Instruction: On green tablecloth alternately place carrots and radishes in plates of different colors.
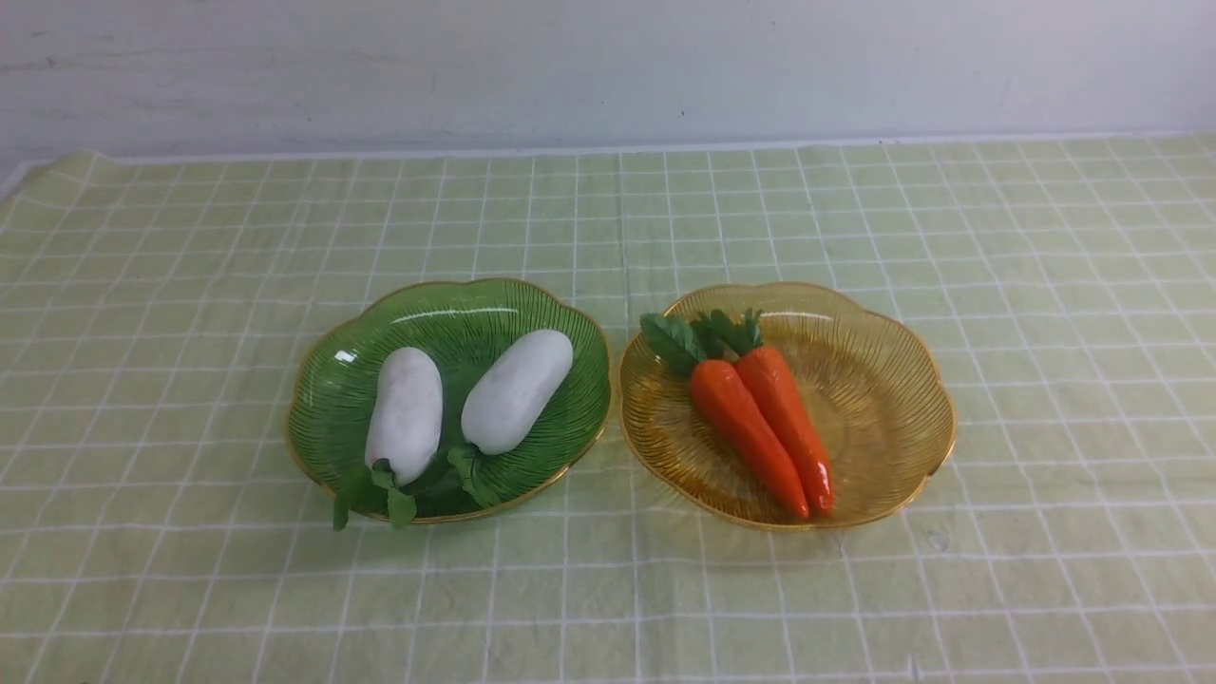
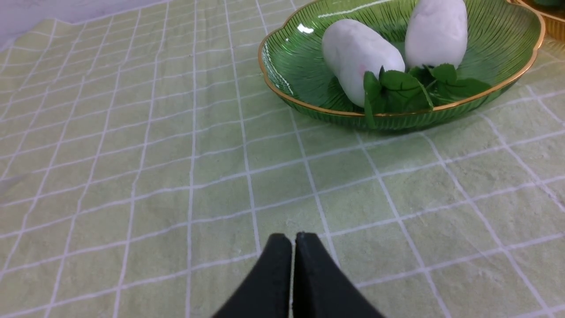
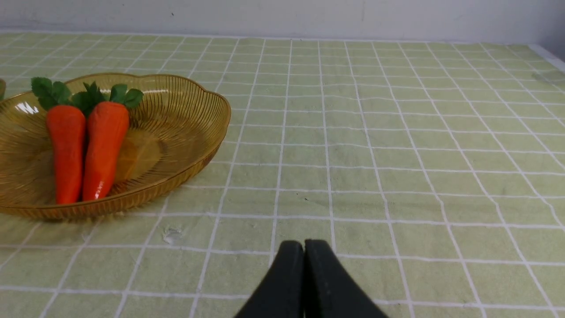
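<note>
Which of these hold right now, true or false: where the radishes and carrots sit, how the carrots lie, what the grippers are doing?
1. Both radishes are in the green plate. True.
2. One carrot lies on the tablecloth. False: both carrots are in the amber plate.
3. The carrots lie side by side. True.
4. The left gripper holds a radish. False: it is shut and empty.
5. The right gripper is shut. True.

Cut off in the left gripper's [image 2: 293,240] view
Ahead of its fingertips, the far white radish [image 2: 436,33] and the amber plate [image 2: 554,26] run past the edge.
</note>
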